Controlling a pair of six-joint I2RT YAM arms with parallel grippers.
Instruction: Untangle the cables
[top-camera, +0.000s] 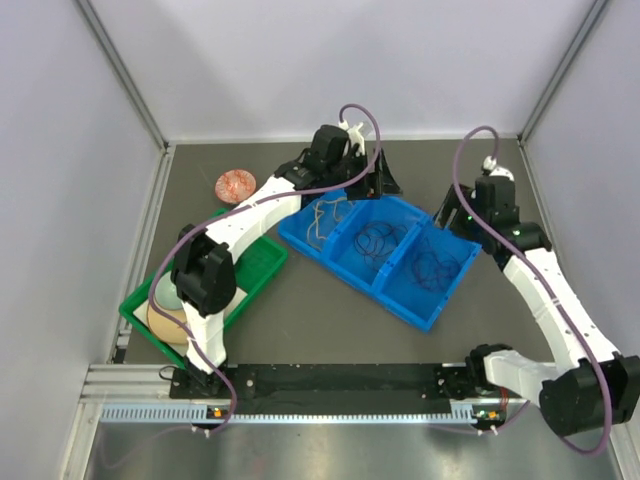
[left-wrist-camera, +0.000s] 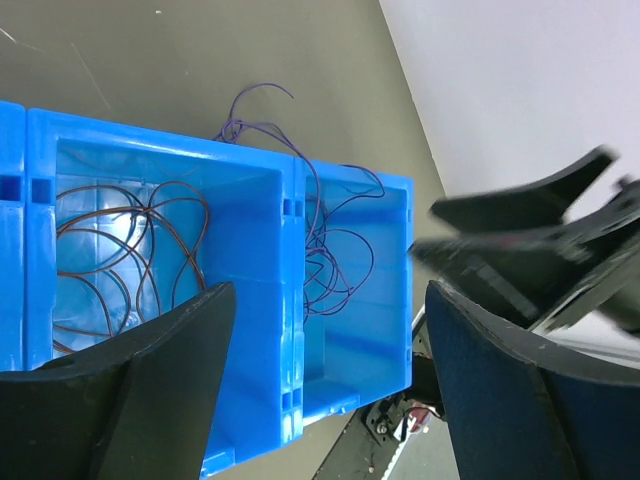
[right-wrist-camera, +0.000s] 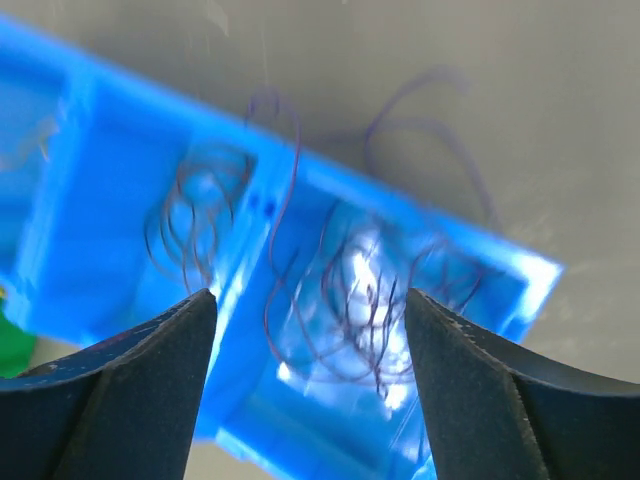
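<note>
Tabletop (top-camera: 300, 315), cables (top-camera: 378, 240) in blue bin (top-camera: 395, 305) far-left to near-right; left tool (left-wrist-camera: 330, 300), right tool (right-wrist-camera: 308, 300) apart

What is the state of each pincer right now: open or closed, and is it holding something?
Left pincer: open, holding nothing.
Right pincer: open, holding nothing.

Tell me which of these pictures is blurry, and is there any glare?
Right wrist view: smeared all over, the blue bin and cables streaked, with a white glare patch on the bin floor. Left wrist view: bin and cables sharp, only a dark shape at the right edge blurred. Top external view: sharp and evenly lit.
</note>
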